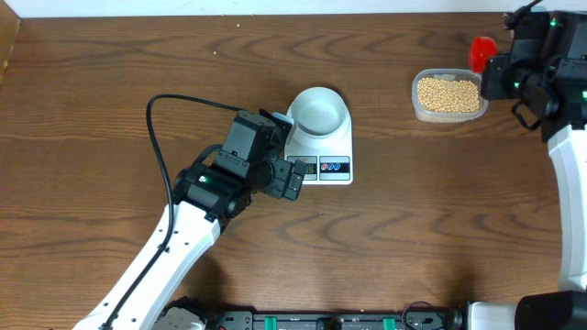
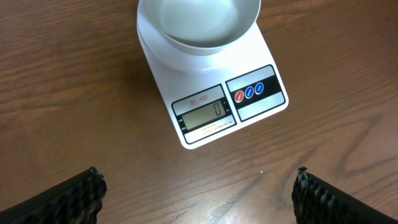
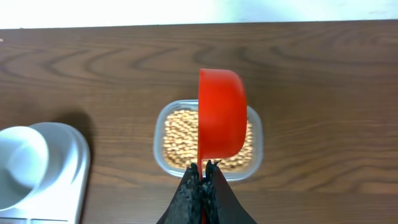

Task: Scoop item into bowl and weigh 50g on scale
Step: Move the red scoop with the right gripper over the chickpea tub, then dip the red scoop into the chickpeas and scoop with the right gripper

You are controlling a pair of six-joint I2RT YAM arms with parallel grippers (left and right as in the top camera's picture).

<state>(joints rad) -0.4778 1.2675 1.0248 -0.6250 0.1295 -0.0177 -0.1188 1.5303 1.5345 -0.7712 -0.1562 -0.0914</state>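
The white bowl (image 1: 319, 111) sits empty on the white scale (image 1: 334, 168) at the table's middle; in the left wrist view the bowl (image 2: 198, 23) is on the scale (image 2: 261, 107), whose display reads 0. My left gripper (image 1: 292, 180) (image 2: 198, 190) is open and empty, just left of the scale. The tan beans (image 1: 448, 94) fill a clear tub (image 1: 417, 108) at the back right. My right gripper (image 3: 203, 169) is shut on the handle of a red scoop (image 3: 221, 112), held on edge above the beans (image 3: 177, 140). The scoop (image 1: 481, 50) also shows overhead.
The left arm's black cable (image 1: 160, 147) loops over the table left of the scale. The table's back edge (image 3: 199, 25) runs just behind the tub. The bowl and scale (image 3: 71, 177) also show at the lower left of the right wrist view.
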